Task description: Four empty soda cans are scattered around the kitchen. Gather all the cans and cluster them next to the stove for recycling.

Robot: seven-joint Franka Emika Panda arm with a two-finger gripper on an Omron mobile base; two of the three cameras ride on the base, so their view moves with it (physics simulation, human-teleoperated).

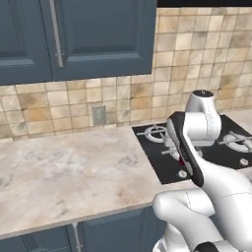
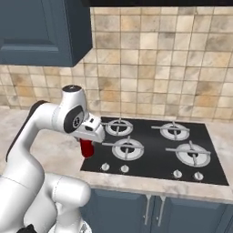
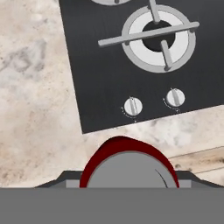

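You have the stove [image 2: 154, 150] spread from about 12 to 3 o'clock of the hand [image 2: 86, 144], a flat black glass top with four round grey burners under thin crossed grates. Two small pale knobs [image 3: 133, 106] sit along its near edge in the hand view, just past the can. Nothing stands on the burners or on the marbled stretch at 9 o'clock.

Your hand is closed on a red can [image 2: 86, 148], upright, hanging at the stove's left front corner, over the strip of table [image 1: 74, 172] beside the glass. From the hand view its silvery top [image 3: 129, 168] lies right under the fingers, rimmed in red.

The table is mottled beige stone, smooth and matte. Behind it runs a backsplash [image 2: 159, 68] of square tan and brown tiles with a grey wall outlet [image 1: 99, 115]. Dark blue panelled cupboards [image 1: 74, 34] hang above, and matching doors sit below the table edge.
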